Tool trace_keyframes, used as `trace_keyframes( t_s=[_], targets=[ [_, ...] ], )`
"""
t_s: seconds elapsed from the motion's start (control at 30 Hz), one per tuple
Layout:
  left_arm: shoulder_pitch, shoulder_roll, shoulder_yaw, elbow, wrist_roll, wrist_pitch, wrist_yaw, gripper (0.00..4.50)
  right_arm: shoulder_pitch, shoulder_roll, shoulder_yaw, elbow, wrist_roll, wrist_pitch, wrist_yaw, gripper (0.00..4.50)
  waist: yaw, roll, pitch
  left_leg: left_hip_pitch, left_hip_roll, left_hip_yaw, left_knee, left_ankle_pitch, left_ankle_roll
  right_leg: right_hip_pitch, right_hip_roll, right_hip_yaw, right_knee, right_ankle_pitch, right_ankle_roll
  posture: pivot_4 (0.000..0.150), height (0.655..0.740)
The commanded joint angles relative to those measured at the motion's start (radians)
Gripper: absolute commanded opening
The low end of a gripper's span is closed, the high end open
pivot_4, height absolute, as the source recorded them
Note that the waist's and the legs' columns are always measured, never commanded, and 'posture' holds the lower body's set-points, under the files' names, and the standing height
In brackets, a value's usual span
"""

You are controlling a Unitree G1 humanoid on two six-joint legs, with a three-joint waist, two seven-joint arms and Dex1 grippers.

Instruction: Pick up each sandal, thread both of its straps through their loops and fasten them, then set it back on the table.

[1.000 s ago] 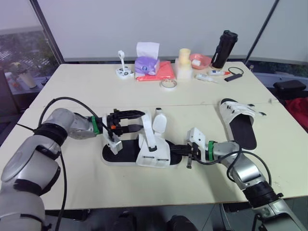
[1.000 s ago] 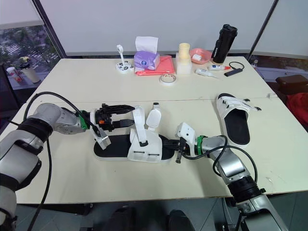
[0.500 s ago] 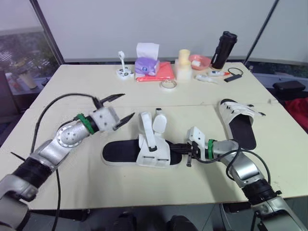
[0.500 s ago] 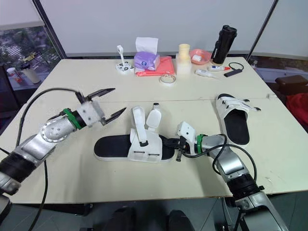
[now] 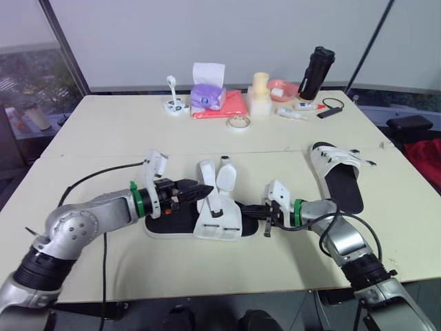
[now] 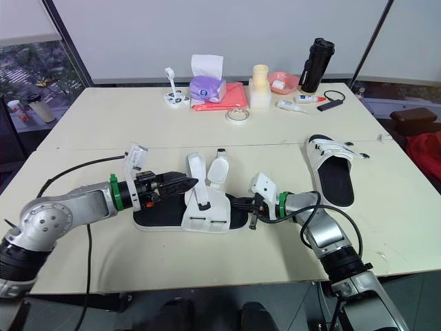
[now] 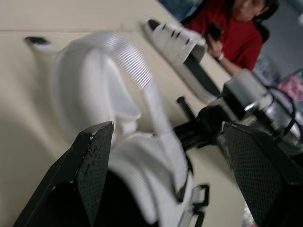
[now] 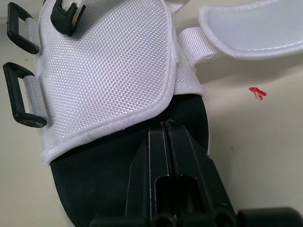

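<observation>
A white sandal with a black sole (image 5: 207,222) lies at the table's middle front, both straps (image 5: 210,181) standing up unfastened. My left gripper (image 5: 198,190) is open at the sandal's heel side, and its fingers (image 7: 90,175) straddle the ribbed straps (image 7: 132,61). My right gripper (image 5: 258,215) is shut with nothing between its fingers, its tips (image 8: 166,125) resting on the black footbed at the toe end, just below the white upper (image 8: 104,71) and its black loops (image 8: 19,101). A second sandal (image 5: 341,176) lies to the right, apart from both grippers.
Along the far edge stand a tissue box (image 5: 209,89), a red folder (image 5: 234,103), a tape roll (image 5: 238,123), a pale bottle (image 5: 259,93), a pink bowl (image 5: 284,88) and a black flask (image 5: 311,64). A person in red (image 7: 236,33) sits beyond the table.
My left arm has come down from a raised pose left of the sandal and pushed in, so its open fingers now flank the straps. The right gripper has stayed at the toe.
</observation>
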Motion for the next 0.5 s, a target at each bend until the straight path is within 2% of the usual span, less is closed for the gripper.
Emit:
trace_keyframes(
  t_s=[0.03, 0.13, 0.17, 0.23, 0.4, 0.43, 0.5],
  targets=[
    [-0.044, -0.064, 0.029, 0.030, 0.059, 0.025, -0.010, 3.80, 0.027, 0.004, 0.022, 0.035, -0.051, 0.046, -0.028, 0.00, 0.000, 0.000, 0.000, 0.000, 0.000, 0.000, 0.000, 0.000, 0.000, 0.000, 0.000, 0.000, 0.000, 0.000, 0.000, 0.150, 0.7400],
    [-0.095, -0.144, 0.012, 0.105, 0.117, 0.057, -0.031, 3.80, 0.029, 0.009, 0.020, 0.031, -0.051, 0.049, -0.036, 0.00, 0.000, 0.000, 0.000, 0.000, -0.001, 0.000, 0.000, 0.000, 0.000, 0.000, 0.001, 0.000, 0.000, 0.000, 0.000, 0.150, 0.7400],
    [-0.109, -0.170, 0.014, 0.126, 0.140, 0.058, -0.034, 3.58, 0.029, 0.011, 0.019, 0.032, -0.052, 0.049, -0.040, 0.00, 0.000, 0.000, 0.000, 0.000, -0.001, 0.000, 0.000, 0.000, 0.000, 0.000, 0.001, 0.000, -0.001, 0.000, 0.000, 0.150, 0.7400],
    [-0.128, -0.204, 0.024, 0.150, 0.175, 0.065, -0.051, 2.89, 0.032, 0.013, 0.016, 0.029, -0.051, 0.051, -0.046, 0.00, -0.002, 0.000, 0.000, 0.000, -0.001, 0.000, 0.000, 0.000, 0.000, 0.000, 0.001, 0.001, -0.002, 0.000, 0.000, 0.150, 0.7400],
    [-0.139, -0.200, 0.034, 0.150, 0.250, 0.115, -0.130, 0.30, 0.038, 0.015, 0.013, 0.025, -0.051, 0.051, -0.051, 0.00, -0.004, 0.000, 0.000, -0.001, 0.000, 0.001, -0.003, 0.000, 0.000, -0.001, 0.002, 0.001, -0.004, 0.000, -0.001, 0.150, 0.7400],
    [-0.142, -0.199, 0.042, 0.152, 0.255, 0.127, -0.141, 0.05, 0.040, 0.016, 0.013, 0.025, -0.051, 0.051, -0.052, 0.00, -0.003, 0.000, 0.000, -0.001, 0.000, 0.001, -0.003, 0.000, 0.000, -0.001, 0.002, 0.001, -0.005, 0.000, -0.001, 0.150, 0.7400],
    [-0.155, -0.202, 0.072, 0.166, 0.234, 0.168, -0.157, 0.05, 0.042, 0.020, 0.016, 0.024, -0.052, 0.050, -0.054, 0.00, -0.003, 0.000, 0.000, -0.001, 0.000, 0.000, -0.003, 0.000, 0.000, 0.000, 0.002, 0.001, -0.006, 0.001, -0.001, 0.150, 0.7400]
  ],
)
